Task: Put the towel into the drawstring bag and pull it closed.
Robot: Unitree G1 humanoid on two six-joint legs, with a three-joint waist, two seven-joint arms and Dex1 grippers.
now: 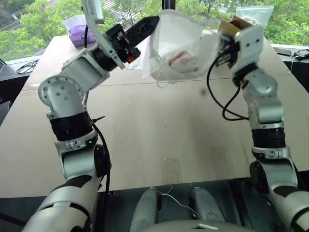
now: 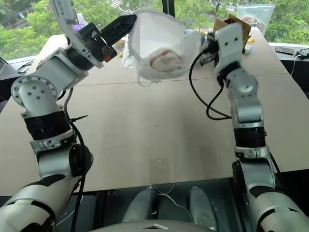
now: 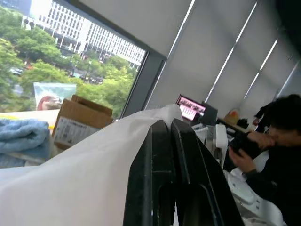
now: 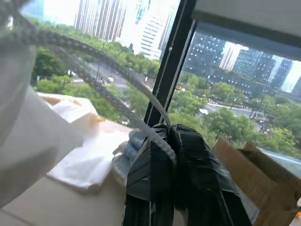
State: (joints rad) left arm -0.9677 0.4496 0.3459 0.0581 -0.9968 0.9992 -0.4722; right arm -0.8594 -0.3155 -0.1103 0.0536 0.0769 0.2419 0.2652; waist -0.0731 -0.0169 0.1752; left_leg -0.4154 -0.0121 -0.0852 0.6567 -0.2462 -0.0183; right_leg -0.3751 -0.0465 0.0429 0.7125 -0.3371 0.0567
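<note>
Beige tabletop point(image 1: 145, 140) sits below the drawstring bag point(image 1: 181, 43), towel point(image 2: 164, 59) bundled inside; left pincer point(image 1: 150, 24) clamps the bag's fabric edge; right pincer point(image 4: 170, 134) is pinched on its cord point(image 4: 94, 70).

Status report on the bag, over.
Left end effector shut on drawstring bag, right end effector shut on its cord. Bag held aloft, towel inside. Nothing obstructing.

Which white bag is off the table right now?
The drawstring bag, hanging between the left hand and right hand with the towel inside; other flat white bags lie on the table.
</note>
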